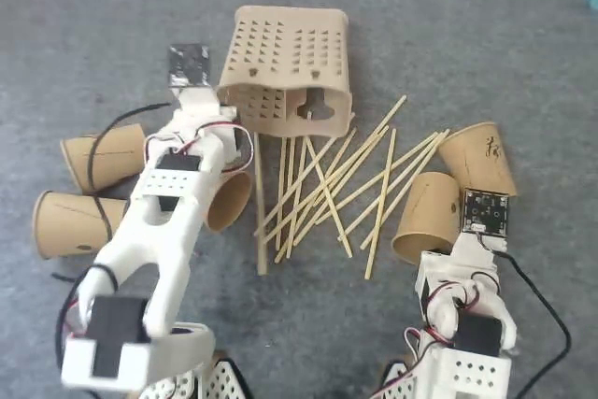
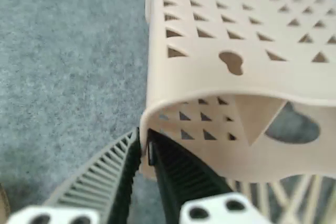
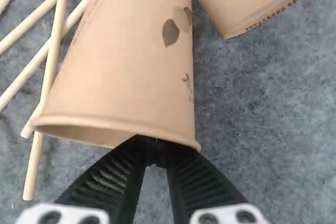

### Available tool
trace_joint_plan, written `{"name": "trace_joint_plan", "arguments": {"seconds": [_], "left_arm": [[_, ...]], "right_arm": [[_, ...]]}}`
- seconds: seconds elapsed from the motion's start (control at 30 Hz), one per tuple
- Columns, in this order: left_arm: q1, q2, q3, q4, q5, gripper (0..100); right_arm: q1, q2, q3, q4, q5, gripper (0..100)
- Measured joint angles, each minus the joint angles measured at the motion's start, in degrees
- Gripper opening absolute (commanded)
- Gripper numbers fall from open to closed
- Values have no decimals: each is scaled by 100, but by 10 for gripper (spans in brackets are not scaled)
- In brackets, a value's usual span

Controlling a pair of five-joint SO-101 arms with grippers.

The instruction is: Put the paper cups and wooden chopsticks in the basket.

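The beige perforated basket lies on its side at the back, its mouth facing the arms. My left gripper is shut on the corner of the basket's rim, at the basket's left in the high view. Wooden chopsticks lie fanned out on the carpet in front of the basket. My right gripper is shut on nothing, at the lower rim of a paper cup lying on its side. A second cup lies just behind it.
Two more paper cups lie at the left, and another lies partly under the left arm. Chopsticks lie beside the cup at my right gripper. Grey carpet covers the table.
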Motion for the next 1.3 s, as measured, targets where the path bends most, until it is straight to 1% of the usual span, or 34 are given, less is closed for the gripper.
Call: {"name": "trace_joint_plan", "arguments": {"seconds": [0.1, 0.2, 0.37, 0.47, 0.6, 0.87, 0.97, 1.07, 1.23, 1.3], "left_arm": [[0, -501, -53, 492, 413, 12], [26, -862, -466, 1398, 624, 12], [334, -1046, -1618, 2892, 738, 12], [448, -1029, -2277, 3481, 738, 12], [431, -615, -3235, 3982, 747, 12], [97, 1037, -4932, 4659, 1679, 12], [44, 1662, -5468, 4941, 1776, 13], [-35, 1916, -5829, 5380, 1732, 42], [176, 1820, -6189, 6462, 826, 150], [264, 1591, -6189, 6866, 615, 189]], "right_arm": [[0, 0, 0, 0, 0, 17], [0, 0, 0, 0, 0, 17], [0, 0, 0, 0, 0, 17], [0, 0, 0, 0, 0, 17], [0, 0, 0, 0, 0, 17], [0, 0, 0, 26, 0, 17], [0, 0, 0, 35, 0, 17], [0, -9, 0, 35, 0, 17], [0, 0, 0, 35, 0, 17], [0, 0, 0, 35, 0, 17]]}}
